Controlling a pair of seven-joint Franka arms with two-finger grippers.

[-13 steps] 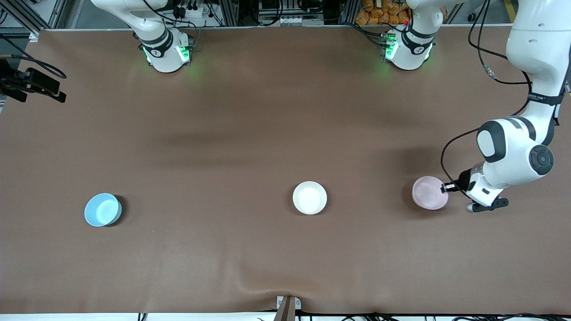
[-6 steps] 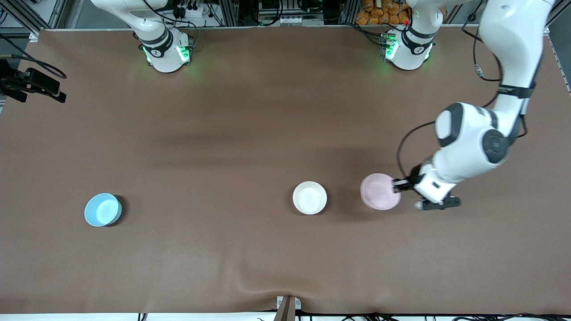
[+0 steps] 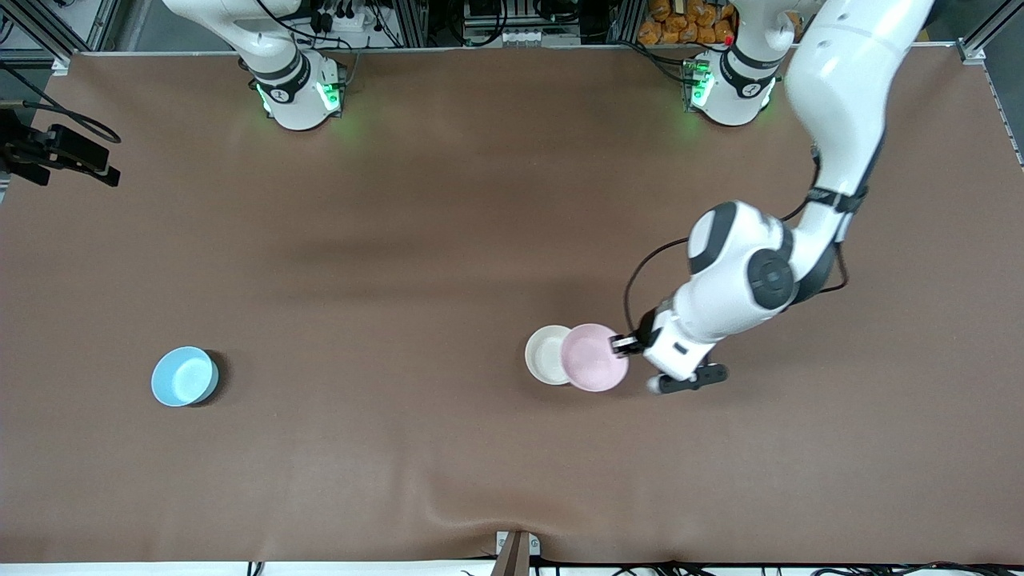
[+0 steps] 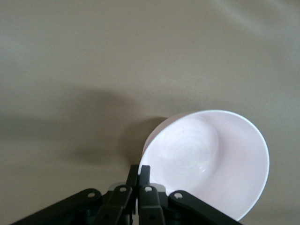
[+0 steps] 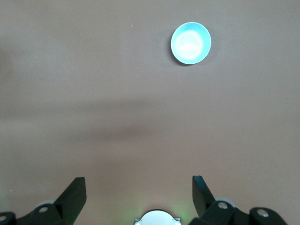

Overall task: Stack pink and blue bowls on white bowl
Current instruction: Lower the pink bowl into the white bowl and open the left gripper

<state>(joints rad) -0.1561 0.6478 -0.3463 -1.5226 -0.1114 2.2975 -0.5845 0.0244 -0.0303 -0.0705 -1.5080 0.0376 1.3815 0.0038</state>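
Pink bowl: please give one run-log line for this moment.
left end effector: shut on pink bowl | over white bowl, partly | blue bowl: untouched

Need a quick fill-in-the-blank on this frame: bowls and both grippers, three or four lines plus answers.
1. The left gripper is shut on the rim of the ____ bowl.
2. That bowl hangs partly over the ____ bowl, not yet seated in it.
3. The bowl standing alone toward the right arm's end of the table is ____.
4. The right gripper, waiting high over the table, has its fingers ____.

Missing words: pink; white; blue; open
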